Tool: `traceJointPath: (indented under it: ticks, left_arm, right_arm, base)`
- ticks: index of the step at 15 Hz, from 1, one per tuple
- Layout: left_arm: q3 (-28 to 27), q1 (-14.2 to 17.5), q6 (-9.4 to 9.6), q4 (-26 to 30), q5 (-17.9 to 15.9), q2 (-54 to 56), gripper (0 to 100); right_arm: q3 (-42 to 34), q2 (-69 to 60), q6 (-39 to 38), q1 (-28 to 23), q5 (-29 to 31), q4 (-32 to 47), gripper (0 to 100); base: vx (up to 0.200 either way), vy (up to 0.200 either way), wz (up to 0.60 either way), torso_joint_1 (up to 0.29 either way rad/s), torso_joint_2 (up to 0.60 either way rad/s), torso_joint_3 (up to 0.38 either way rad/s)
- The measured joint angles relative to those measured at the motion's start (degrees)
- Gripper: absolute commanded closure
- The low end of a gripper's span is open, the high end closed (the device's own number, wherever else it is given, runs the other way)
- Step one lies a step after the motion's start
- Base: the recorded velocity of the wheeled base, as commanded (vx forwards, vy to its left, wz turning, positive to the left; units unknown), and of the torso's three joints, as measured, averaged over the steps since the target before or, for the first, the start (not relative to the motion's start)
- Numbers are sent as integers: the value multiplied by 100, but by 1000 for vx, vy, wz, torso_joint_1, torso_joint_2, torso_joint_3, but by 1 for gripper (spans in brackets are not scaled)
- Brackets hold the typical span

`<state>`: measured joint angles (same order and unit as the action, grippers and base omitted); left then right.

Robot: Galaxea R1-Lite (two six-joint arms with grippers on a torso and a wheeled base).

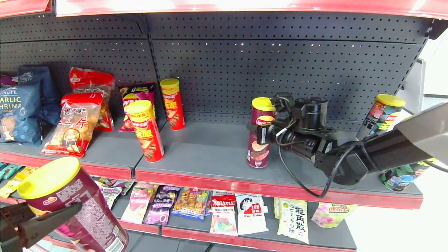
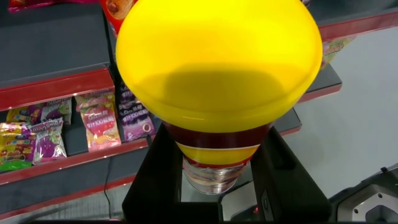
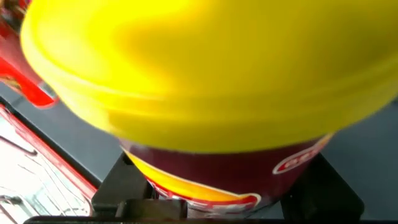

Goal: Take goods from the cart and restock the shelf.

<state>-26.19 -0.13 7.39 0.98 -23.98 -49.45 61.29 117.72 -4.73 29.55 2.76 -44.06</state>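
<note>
On the upper deck of the shelf, grey with a red front lip, largest item first:

- Snack bags: slumped against the pegboard at my left end.
- Red chip canisters: two, upright, just right of the bags.
- Right maroon canister: yellow lid, upright at mid-deck, well apart from the red pair. Its base is on the deck or just above it; I cannot tell which.
- Left maroon canister: same kind, tilted, held low in front of the lower shelf and not yet on the upper deck.
- Right fingers: closed on the upper body of the right maroon canister, below the lid.
- Left fingers: clamped across the body of the left maroon canister.

Handling, as I judge it: these are light cardboard tubes, stiff lengthwise, glossy, with sides that would dent under a hard squeeze. They are tall and narrow, so they tip easily. The hold belongs on the body, never on the snap-on lid.

Views: the head view gives each canister's place along the shelf. The wrist views look down on each lid and show dark fingers on both flanks of the tube. The left wrist view also takes in the lower shelf's packets.
</note>
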Motion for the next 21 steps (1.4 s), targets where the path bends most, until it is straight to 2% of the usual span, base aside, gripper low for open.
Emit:
traceJointPath:
  ticks: [17, 21]
  left_arm:
    - [15, -5, 0, 0, -54, 5, 100]
    - [20, -5, -2, 0, -54, 2, 100]
  right_arm:
    - [-581, 49, 263, 151, 41, -439, 100]
    - [-851, 49, 475, 197, 30, -825, 100]
  base:
    - [0, 0, 0, 0, 0, 0]
    - [0, 0, 0, 0, 0, 0]
